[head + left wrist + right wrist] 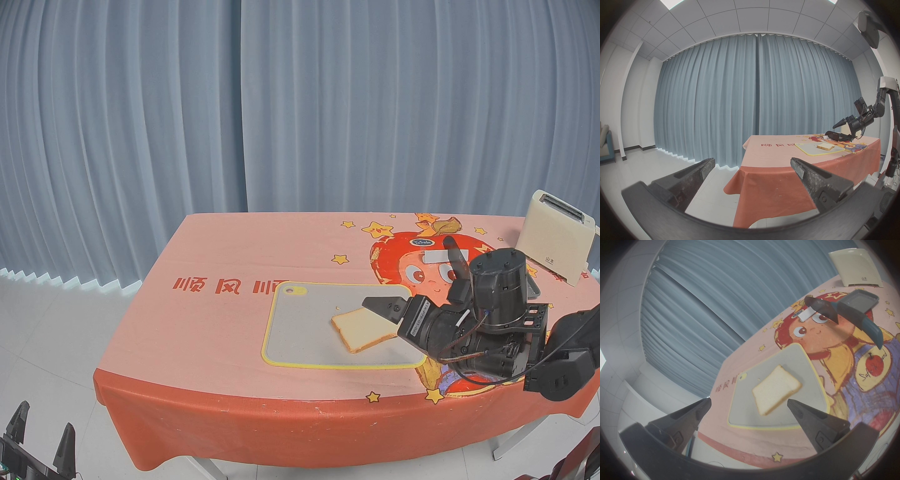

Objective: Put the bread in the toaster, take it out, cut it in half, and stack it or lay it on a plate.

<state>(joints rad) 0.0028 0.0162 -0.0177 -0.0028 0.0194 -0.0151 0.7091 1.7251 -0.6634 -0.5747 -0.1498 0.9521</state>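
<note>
One bread slice (364,329), one cutting board (300,331), one knife (850,316), one toaster (556,237), one dark tray (862,299).

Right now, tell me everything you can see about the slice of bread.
The bread is one whole, uncut square slice, pale and soft-looking with a thin tan crust and no browning. It lies flat, turned at an angle, on the right part of the grey, yellow-rimmed cutting board. Only the board touches it. The open right end effector is above it and just to its right, apart from it.
</note>
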